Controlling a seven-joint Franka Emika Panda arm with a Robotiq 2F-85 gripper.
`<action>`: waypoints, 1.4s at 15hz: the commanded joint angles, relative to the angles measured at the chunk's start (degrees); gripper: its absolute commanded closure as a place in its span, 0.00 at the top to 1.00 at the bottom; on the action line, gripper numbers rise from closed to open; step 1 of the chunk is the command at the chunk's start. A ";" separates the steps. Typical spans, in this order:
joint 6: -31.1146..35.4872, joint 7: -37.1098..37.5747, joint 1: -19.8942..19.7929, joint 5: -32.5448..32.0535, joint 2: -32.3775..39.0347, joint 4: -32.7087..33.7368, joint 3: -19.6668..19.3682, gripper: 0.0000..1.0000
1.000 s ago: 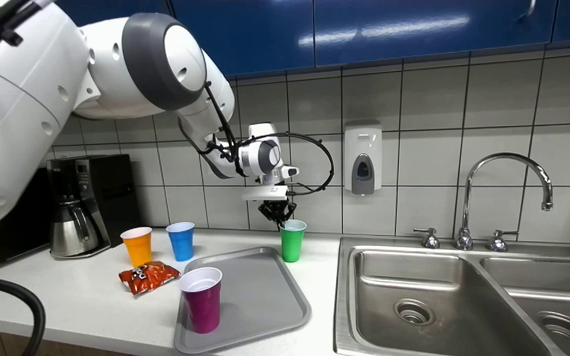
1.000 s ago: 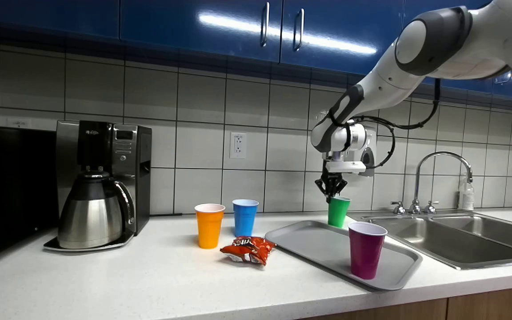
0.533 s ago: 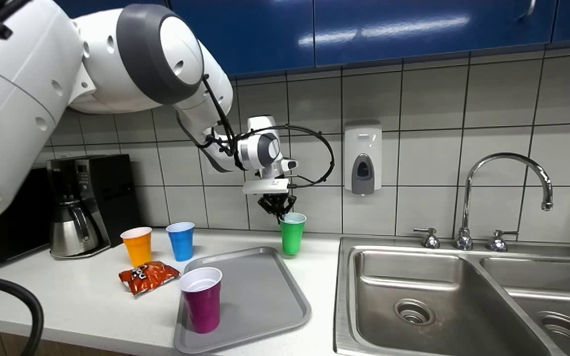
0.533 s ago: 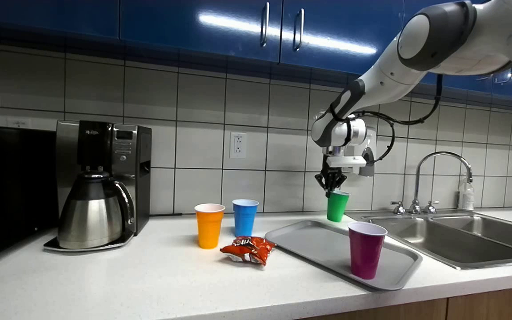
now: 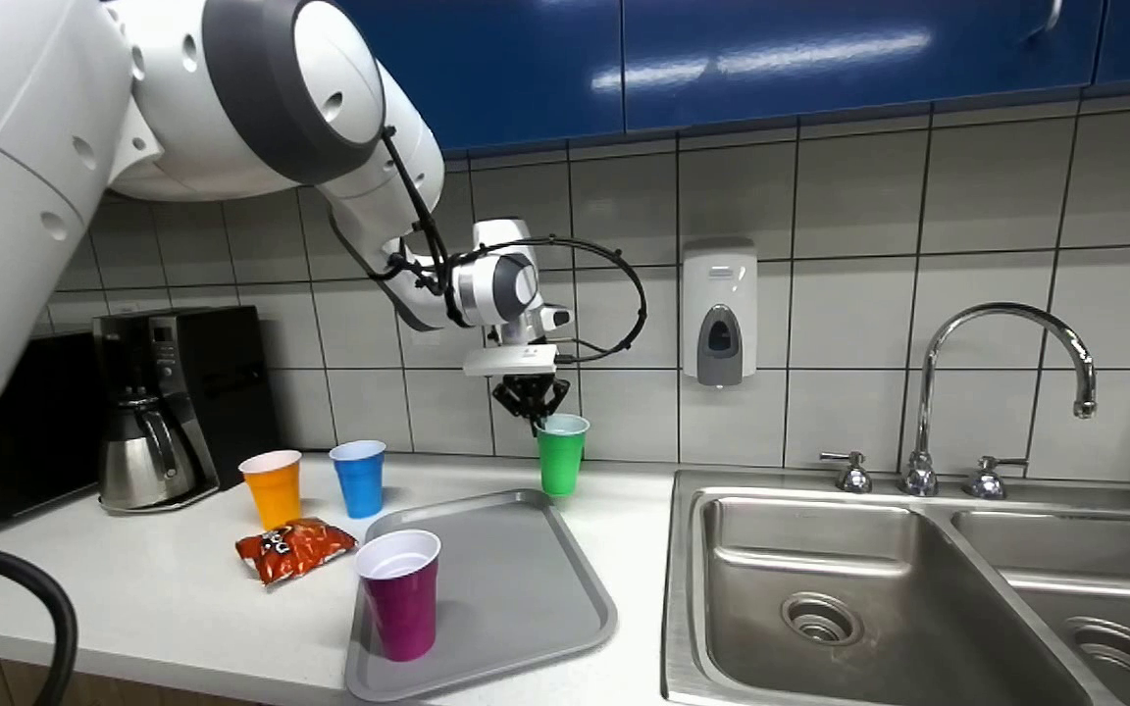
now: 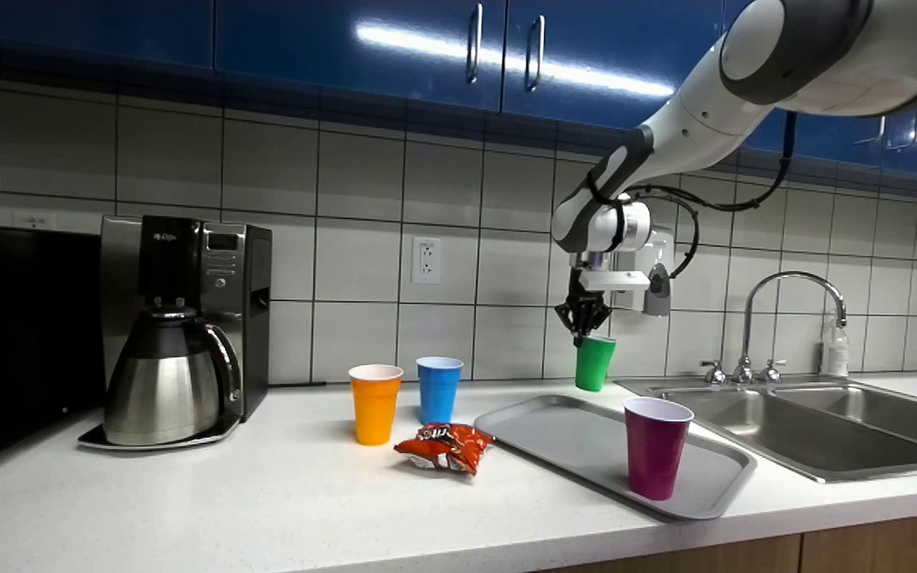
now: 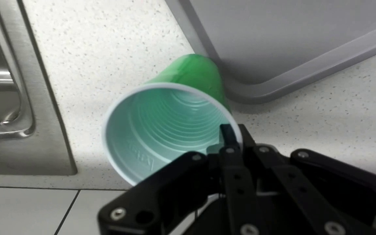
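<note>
Holding one green cup [image 5: 562,457]: the hand [image 7: 238,134], single, jaws closed together on the cup's rim, one finger inside the mouth, one outside.

Item 1, green cup, quantity one. Location: over the worktop [image 6: 251,509], just beside a corner of the tray [image 5: 511,588], between that corner and the tiled wall [image 5: 849,196], with the sink [image 5: 685,588] near. Orientation: mouth up, base down; long axis close to vertical, with a slight lean carrying the mouth toward the sink side in both exterior views. In the wrist view the mouth faces the camera, showing a pale, ribbed interior, and the narrower base points toward the tray rim.

Item 2, cups in all: four, each mouth up. Besides the green, one purple cup [image 5: 400,608] upright on the tray, near one end of it; one orange cup [image 6: 374,407] and one blue cup [image 6: 438,391] upright on the worktop, side by side and apart.

Item 3, tray: one, grey, flat on the worktop.

Item 4, snack bag [image 6: 446,448]: one, red, lying near the tray and the orange cup.

Item 5, coffee maker [image 6: 224,314]: one, with one steel carafe [image 6: 162,398].

Item 6, sink: one, two basins [image 5: 805,549], one curved faucet [image 5: 926,392], two tap handles [image 5: 853,479].

Item 7, soap dispenser [image 5: 719,312]: one, white and grey, fixed to the tiled wall
</note>
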 commanded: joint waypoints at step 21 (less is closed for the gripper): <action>3.15 -1.36 2.61 -8.08 -13.78 -22.70 -0.09 0.01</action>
